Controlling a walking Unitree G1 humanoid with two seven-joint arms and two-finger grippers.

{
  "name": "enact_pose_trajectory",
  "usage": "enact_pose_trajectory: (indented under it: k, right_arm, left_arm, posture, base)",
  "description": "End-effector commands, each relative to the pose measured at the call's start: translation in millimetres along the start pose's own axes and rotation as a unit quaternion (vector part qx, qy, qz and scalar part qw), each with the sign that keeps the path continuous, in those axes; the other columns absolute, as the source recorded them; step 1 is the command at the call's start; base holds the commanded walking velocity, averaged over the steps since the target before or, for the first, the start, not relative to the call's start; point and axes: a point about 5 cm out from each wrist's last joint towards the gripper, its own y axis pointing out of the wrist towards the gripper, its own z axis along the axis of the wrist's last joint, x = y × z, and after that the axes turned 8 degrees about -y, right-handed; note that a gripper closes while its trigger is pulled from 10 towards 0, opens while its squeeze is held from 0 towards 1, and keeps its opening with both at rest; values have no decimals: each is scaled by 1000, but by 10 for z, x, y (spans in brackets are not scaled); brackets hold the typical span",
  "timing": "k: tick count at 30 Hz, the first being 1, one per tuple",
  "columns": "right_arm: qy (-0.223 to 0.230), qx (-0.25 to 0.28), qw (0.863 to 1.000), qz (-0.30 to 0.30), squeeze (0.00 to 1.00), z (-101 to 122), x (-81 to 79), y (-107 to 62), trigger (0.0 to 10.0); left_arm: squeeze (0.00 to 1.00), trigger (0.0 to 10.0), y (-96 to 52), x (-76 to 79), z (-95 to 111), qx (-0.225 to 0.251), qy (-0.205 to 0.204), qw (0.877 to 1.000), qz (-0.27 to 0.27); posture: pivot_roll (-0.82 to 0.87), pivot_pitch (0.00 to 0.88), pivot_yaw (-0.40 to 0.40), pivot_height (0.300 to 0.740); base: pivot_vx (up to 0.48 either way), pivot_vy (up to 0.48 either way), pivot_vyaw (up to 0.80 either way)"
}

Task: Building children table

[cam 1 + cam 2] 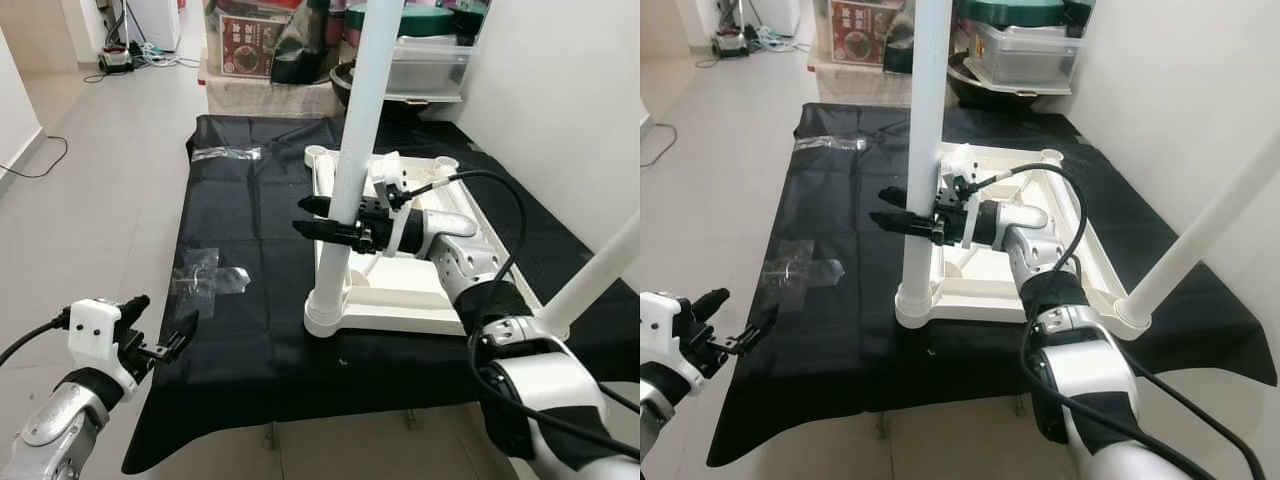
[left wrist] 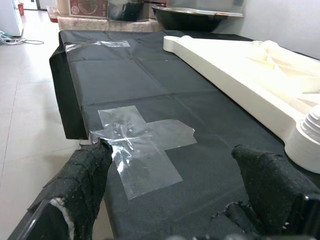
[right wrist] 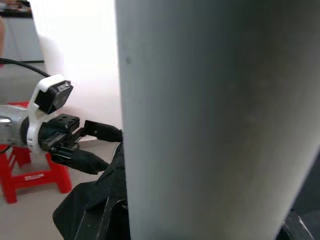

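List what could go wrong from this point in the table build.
1. The right gripper clasps the upright white leg well above its socket; a sideways push could lever the leg or tip the upturned tabletop.
2. A second leg leans out near the right arm; an elbow swing might knock it.
3. The left gripper hovers open at the black cloth's edge; snagging it could drag the cloth and tabletop.

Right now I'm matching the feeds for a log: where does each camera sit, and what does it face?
Left eye: head, looking down at the upturned tabletop; both arms show.
Right eye: same scene; right gripper clasps the white leg.
Left wrist: along the left gripper at tape on the black cloth.
Right wrist: pressed against that leg, shared with the eyes.
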Motion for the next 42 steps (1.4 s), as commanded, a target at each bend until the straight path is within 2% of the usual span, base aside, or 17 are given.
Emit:
enact_pose_trajectory:
  k: [1,6,9,11,12,13,14,16,19,20,22,23,27,28,30,37,42]
  right_arm:
    - [-6,0,1000,22,0,-74,-66,72,392]
    - [2,-29,995,-92,0,-168,25,95,0]
    - [12,-93,959,-266,0,-341,128,71,0]
    - [82,-145,852,-497,0,-606,123,-140,0]
    - [82,-145,852,-497,0,-606,123,-140,0]
    - [116,-171,789,-578,0,-743,-2,-258,0]
    - [116,-171,789,-578,0,-743,-2,-258,0]
    - [127,-195,731,-642,0,-818,-238,-371,0]
    - [75,-198,747,-630,0,-726,-359,-309,0]
    - [78,-208,751,-622,0,-708,-387,-271,9686]
    - [77,-182,760,-619,0,-636,-366,-210,10000]
    - [80,-162,764,-620,1000,-587,-349,-171,10000]
    - [76,-94,811,-573,1000,-335,-237,-4,10000]
    - [71,-53,847,-525,0,-177,-154,52,10000]
    - [63,20,913,-404,0,80,-73,88,10000]
    - [39,34,982,-179,0,181,-103,25,10000]
    - [34,-4,999,-28,0,-5,-343,173,10000]
  left_arm:
    - [0,10000,-7,11,-8,-1,-2,1000,-5]
    - [0,10000,-16,20,-7,0,-2,1000,-5]
    - [0,10000,-33,23,-6,1,-3,1000,-4]
    - [0,10000,-51,20,-3,2,-3,1000,-2]
    - [0,10000,-51,20,-3,2,-3,1000,-2]
    - [0,10000,-53,20,-1,1,-3,1000,-2]
    - [0,10000,-53,20,-1,1,-3,1000,-2]
    - [0,10000,-49,18,1,0,-2,1000,-3]
    - [0,10000,-44,11,-9,-7,-5,1000,-7]
    - [0,10000,-41,5,-9,-9,-6,1000,-10]
    - [0,10000,-35,0,-7,-9,-6,1000,-11]
    - [0,10000,-30,-3,-6,-10,-6,1000,-12]
    - [0,10000,-29,-7,-9,-7,-5,1000,-9]
    - [0,10000,-29,-6,-13,-6,-5,1000,-7]
    - [0,10000,-33,-10,-26,-6,-6,1000,-5]
    - [0,10000,-20,-2,-22,-6,-5,1000,-10]
    - [0,10000,-15,1,-12,-3,-6,1000,-10]
  posture:
    - [147,0,-130,740]
    - [151,0,-136,740]
    - [152,0,-138,740]
    - [141,0,-131,740]
    - [141,0,-131,740]
    - [142,0,-126,740]
    - [142,0,-126,740]
    - [130,0,-110,740]
    - [112,0,-99,740]
    - [101,0,-94,740]
    - [91,0,-91,740]
    - [92,0,-94,740]
    - [100,0,-100,740]
    - [106,0,-102,740]
    - [116,0,-108,740]
    - [133,0,-119,740]
    - [149,0,-128,740]
  base:
    - [0,0,0]
    - [0,0,0]
    - [0,0,0]
    - [0,0,0]
    - [0,0,0]
    - [0,0,0]
    - [0,0,0]
    - [0,0,0]
    - [0,0,0]
    - [0,0,0]
    - [0,0,0]
    - [0,0,0]
    - [0,0,0]
    - [0,0,0]
    - [0,0,0]
    - [0,0,0]
    - [0,0,0]
